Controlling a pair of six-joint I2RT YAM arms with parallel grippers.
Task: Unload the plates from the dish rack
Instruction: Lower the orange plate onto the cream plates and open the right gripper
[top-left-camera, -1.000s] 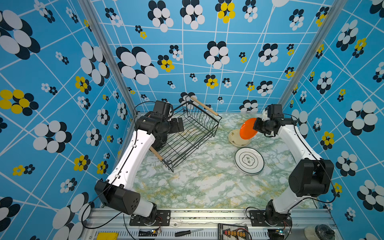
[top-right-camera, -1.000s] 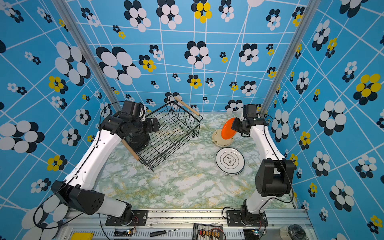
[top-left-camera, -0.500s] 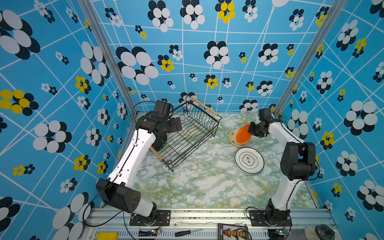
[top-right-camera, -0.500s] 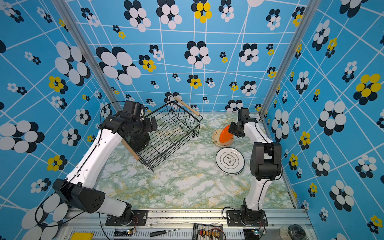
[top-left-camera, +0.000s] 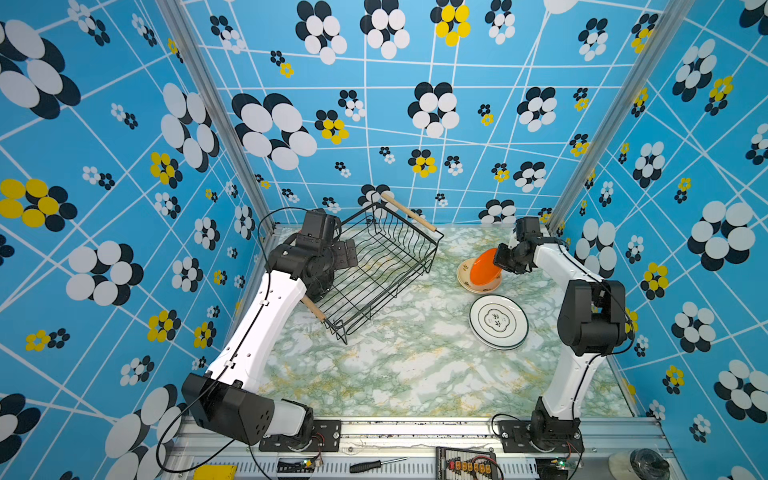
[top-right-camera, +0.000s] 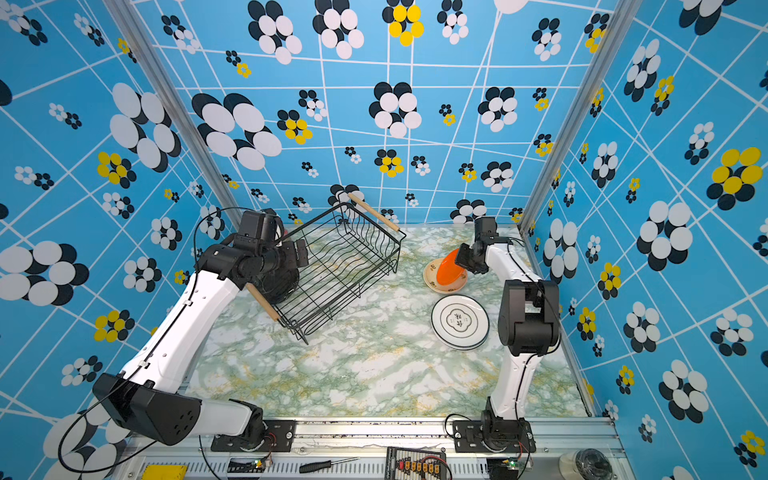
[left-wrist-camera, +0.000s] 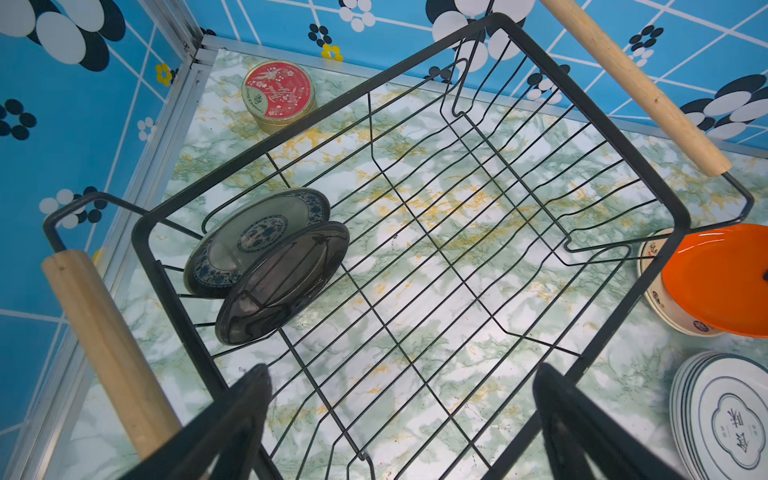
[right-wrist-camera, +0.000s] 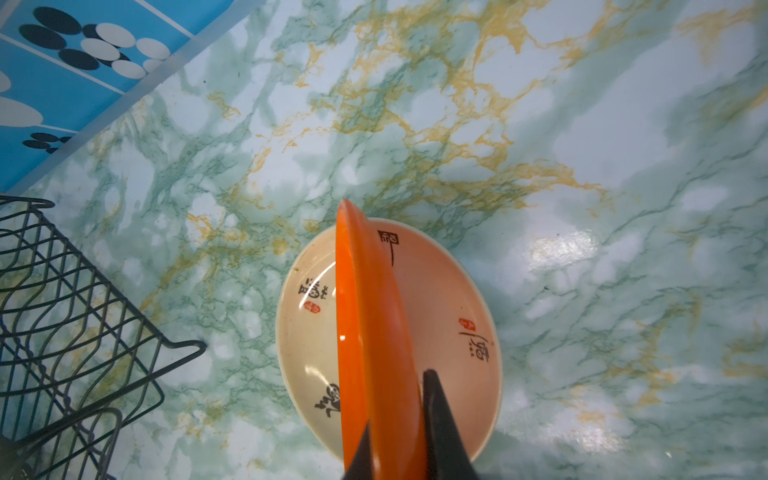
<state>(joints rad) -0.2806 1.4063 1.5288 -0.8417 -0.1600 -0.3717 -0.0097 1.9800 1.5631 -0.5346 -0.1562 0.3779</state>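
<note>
The black wire dish rack (top-left-camera: 409, 212) (top-right-camera: 374, 212) stands at the back left of the table. In the left wrist view two plates lean on edge at its end: a teal-patterned plate (left-wrist-camera: 253, 241) and a black plate (left-wrist-camera: 282, 282). My left gripper (left-wrist-camera: 399, 374) (top-left-camera: 347, 253) hangs open over that end of the rack, holding nothing. My right gripper (right-wrist-camera: 399, 399) (top-left-camera: 498, 257) is shut on the rim of an orange plate (right-wrist-camera: 374, 332) (top-left-camera: 484, 268) (top-right-camera: 451, 268), which tilts on edge over a cream plate (right-wrist-camera: 449, 311) (top-left-camera: 467, 282) lying flat. I cannot tell whether they touch.
A stack of white plates (top-left-camera: 498, 322) (top-right-camera: 459, 322) (left-wrist-camera: 731, 415) with a dark rim ring lies in front of the cream plate. A round red-lidded tin (left-wrist-camera: 278, 93) sits in the back left corner behind the rack. Patterned walls enclose the table on three sides.
My right gripper has come down and toward the front with the orange plate, bringing it low over the cream plate. The left arm has barely moved.
</note>
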